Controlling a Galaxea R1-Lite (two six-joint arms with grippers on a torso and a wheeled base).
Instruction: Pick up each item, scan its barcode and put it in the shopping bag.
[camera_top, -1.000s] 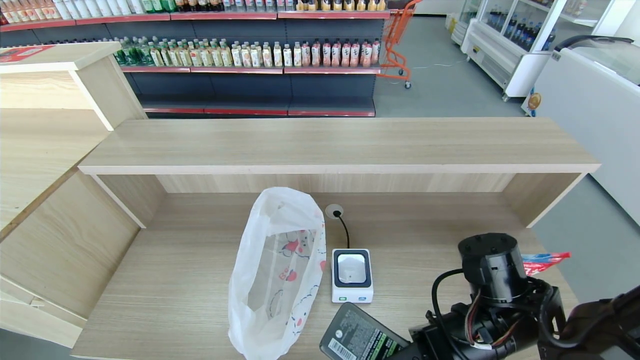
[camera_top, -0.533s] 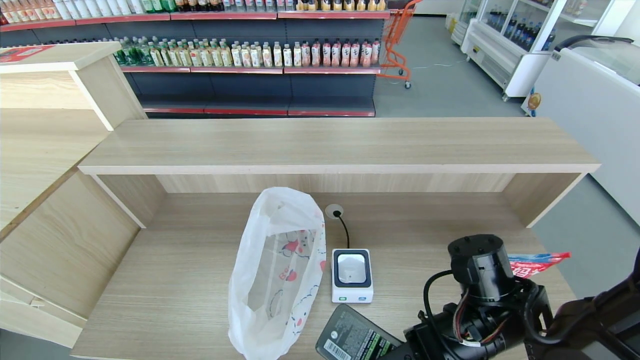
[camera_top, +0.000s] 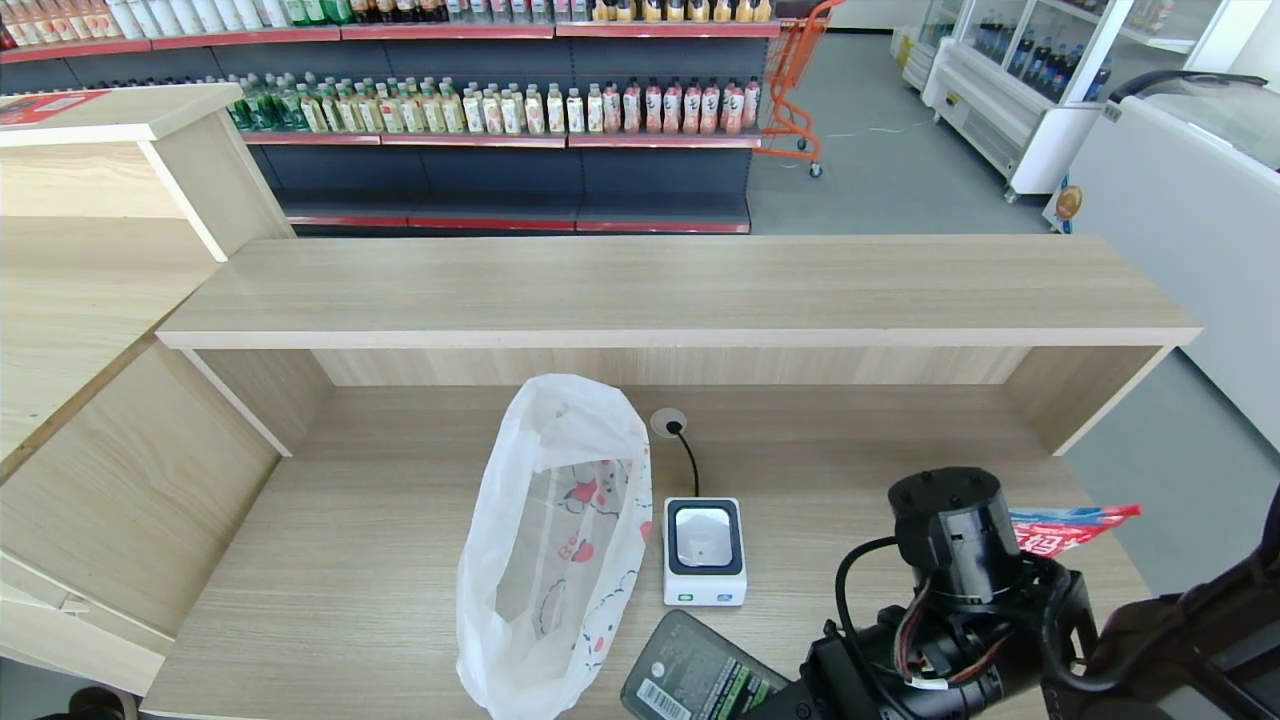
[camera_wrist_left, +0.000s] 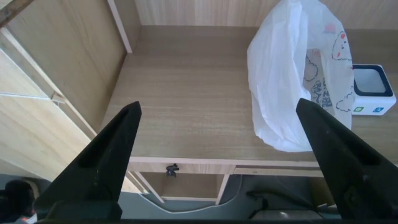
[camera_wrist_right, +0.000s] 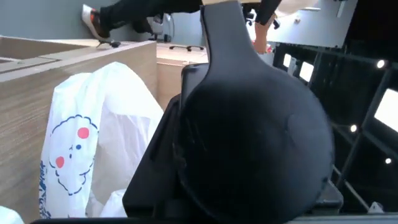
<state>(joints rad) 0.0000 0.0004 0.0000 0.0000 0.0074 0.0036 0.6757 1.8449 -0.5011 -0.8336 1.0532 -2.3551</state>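
One dark packet (camera_top: 692, 672) gripped in my right hand (camera_top: 788, 697), barcode upward; the scanner (camera_top: 704, 552) sits just beyond, shopping bag (camera_top: 548, 560) leftward.

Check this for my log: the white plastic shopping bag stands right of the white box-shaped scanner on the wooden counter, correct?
No: the white plastic shopping bag stands left of the white box-shaped scanner on the wooden counter, as the head view shows.

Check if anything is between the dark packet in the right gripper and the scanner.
Nothing visible does. The dark packet is held just in front of the scanner, with only bare counter between them. The shopping bag stands beside the scanner, off that line.
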